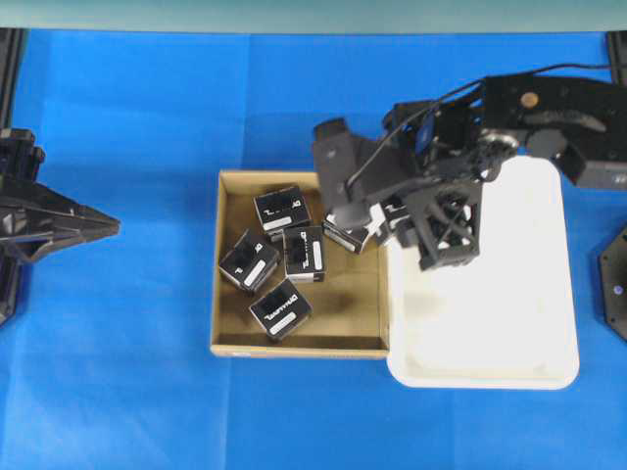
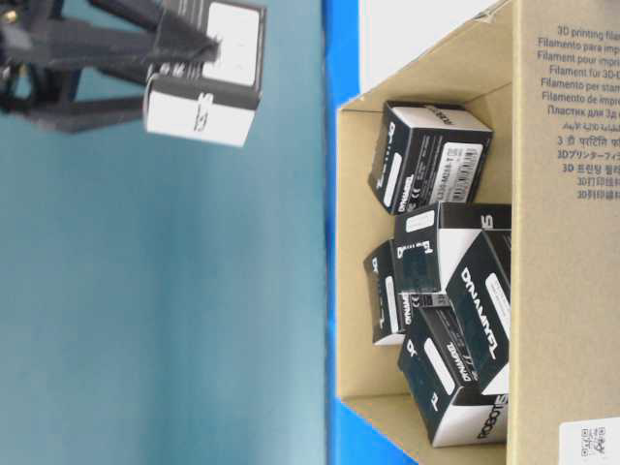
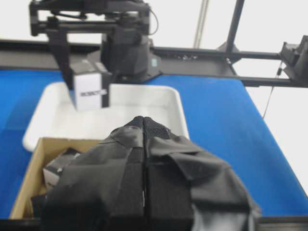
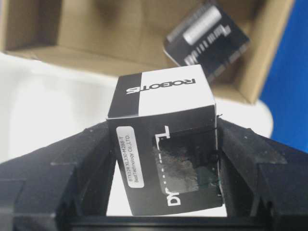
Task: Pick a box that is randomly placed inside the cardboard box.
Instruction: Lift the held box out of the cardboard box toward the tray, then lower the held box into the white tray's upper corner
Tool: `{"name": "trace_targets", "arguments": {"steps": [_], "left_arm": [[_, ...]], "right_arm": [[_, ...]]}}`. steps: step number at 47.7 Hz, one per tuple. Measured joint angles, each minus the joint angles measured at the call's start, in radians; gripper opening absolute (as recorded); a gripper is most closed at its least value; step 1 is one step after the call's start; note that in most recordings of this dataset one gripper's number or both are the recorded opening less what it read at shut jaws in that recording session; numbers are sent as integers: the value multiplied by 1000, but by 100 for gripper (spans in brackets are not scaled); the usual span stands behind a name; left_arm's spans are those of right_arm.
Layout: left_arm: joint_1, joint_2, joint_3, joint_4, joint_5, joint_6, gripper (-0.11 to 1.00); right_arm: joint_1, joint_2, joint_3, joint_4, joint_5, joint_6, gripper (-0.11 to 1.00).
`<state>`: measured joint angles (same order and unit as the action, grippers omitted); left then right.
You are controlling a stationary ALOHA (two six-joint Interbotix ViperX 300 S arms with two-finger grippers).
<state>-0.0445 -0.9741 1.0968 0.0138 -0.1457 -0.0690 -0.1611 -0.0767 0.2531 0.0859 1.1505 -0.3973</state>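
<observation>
So the box (image 4: 163,144) is already clamped square between the right claw (image 4: 161,159) fingers, lifted clear of the cardboard box (image 1: 227,264), over the edge where it meets the white tray (image 1: 509,333). The tray lies right below, so only a short carry is probably needed. Far off, the left claw (image 3: 144,159) is parked with fingers pressed together.
</observation>
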Motion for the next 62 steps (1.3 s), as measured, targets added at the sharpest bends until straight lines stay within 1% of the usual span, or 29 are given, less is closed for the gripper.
{"name": "trace_targets", "arguments": {"steps": [11, 17, 28, 50, 54, 62], "left_arm": [[-2, 0, 0, 0, 0, 0, -7], [-2, 0, 0, 2, 0, 0, -7], [-2, 0, 0, 0, 0, 0, -7], [-2, 0, -3, 0, 0, -2, -7], [-2, 0, -3, 0, 0, -2, -7], [-2, 0, -5, 0, 0, -2, -7]], "right_arm": [[-127, -44, 89, -2, -51, -9, 61], [-166, -54, 141, -2, -74, -14, 61], [-181, 12, 219, -3, -141, -21, 61], [-183, 98, 279, -3, -255, 6, 61], [-183, 107, 290, -3, -276, 32, 61], [-193, 118, 299, -3, -324, 117, 61]]}}
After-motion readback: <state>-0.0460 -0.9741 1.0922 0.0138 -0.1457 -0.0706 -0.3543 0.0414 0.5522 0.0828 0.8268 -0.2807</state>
